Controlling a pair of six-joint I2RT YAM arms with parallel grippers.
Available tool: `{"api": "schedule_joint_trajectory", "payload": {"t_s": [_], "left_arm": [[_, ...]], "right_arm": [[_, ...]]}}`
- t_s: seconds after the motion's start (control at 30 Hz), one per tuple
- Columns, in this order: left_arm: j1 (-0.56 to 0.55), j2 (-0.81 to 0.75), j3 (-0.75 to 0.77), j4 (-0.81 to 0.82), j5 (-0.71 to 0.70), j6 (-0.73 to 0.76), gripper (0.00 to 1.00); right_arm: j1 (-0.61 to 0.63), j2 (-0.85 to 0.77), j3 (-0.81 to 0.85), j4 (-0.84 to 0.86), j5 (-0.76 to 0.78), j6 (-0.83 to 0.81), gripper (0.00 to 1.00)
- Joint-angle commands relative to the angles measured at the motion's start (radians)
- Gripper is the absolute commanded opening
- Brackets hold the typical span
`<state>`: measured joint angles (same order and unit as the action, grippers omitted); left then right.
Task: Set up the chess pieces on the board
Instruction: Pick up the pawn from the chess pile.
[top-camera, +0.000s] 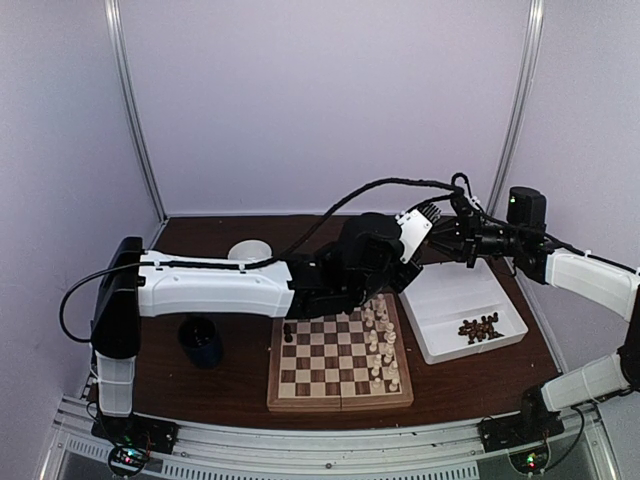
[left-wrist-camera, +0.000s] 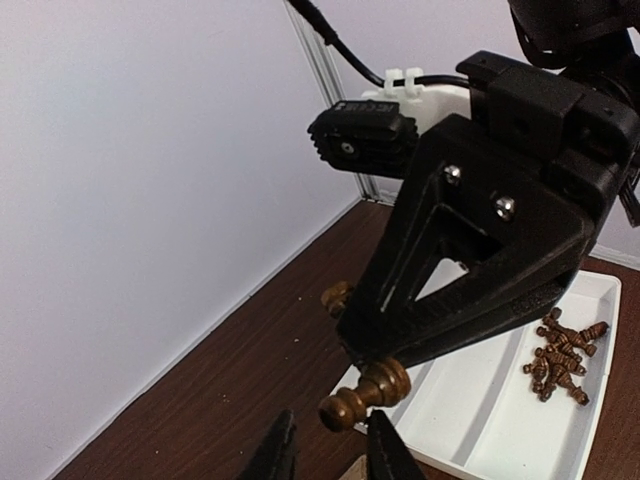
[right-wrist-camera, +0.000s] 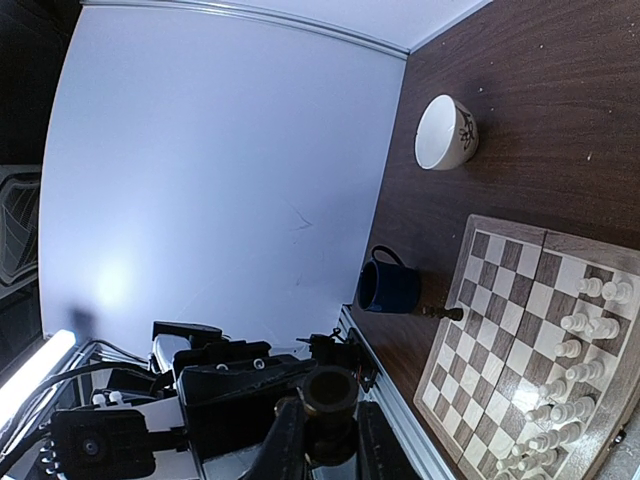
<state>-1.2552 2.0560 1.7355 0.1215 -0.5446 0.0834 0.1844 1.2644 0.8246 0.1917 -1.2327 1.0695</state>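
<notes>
A dark chess piece (left-wrist-camera: 365, 393) hangs in mid-air above the white tray (top-camera: 440, 300), pinched sideways by the right gripper (right-wrist-camera: 325, 432), whose jaws are clamped on it; in the right wrist view it shows only as a round dark knob between the fingers. The left gripper (left-wrist-camera: 330, 452) sits just below it at the bottom edge of the left wrist view, its two fingertips parted with a gap between them and mostly cut off by the frame. A second brown knob (left-wrist-camera: 337, 297) peeps out behind the right gripper's finger; what it belongs to is hard to tell. The board (top-camera: 325, 385) lies lower centre in the top view, with cream pieces (top-camera: 381, 345) crowded along its right columns and a lone dark piece (top-camera: 289, 333) at its upper left corner. A heap of dark pieces (top-camera: 480, 328) fills the tray's lower right compartment. Left of the board stands a dark blue mug (top-camera: 203, 342), further up a white bowl (right-wrist-camera: 445, 132) bearing a dark mark too small to read. Pale lettering on the black camera block (left-wrist-camera: 362, 135) is illegible
</notes>
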Motion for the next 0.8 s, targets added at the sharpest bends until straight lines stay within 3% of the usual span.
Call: {"api": "schedule_joint_trajectory", "payload": {"t_s": [0.0, 0.3, 0.6, 0.77], "left_arm": [[0.010, 0.004, 0.050, 0.001, 0.024, -0.020, 0.26], [0.019, 0.014, 0.067, -0.019, 0.087, -0.032, 0.30], [0.022, 0.027, 0.087, -0.036, 0.122, -0.034, 0.22], [0.021, -0.001, 0.034, -0.014, 0.122, -0.058, 0.38]], "right_arm": [[-0.003, 0.000, -0.013, 0.009, 0.007, -0.013, 0.04], [-0.002, 0.001, -0.014, 0.010, 0.005, -0.013, 0.04], [-0.002, 0.006, -0.013, 0.012, 0.006, -0.013, 0.04], [-0.003, 0.008, -0.013, 0.013, 0.005, -0.013, 0.04]]}}
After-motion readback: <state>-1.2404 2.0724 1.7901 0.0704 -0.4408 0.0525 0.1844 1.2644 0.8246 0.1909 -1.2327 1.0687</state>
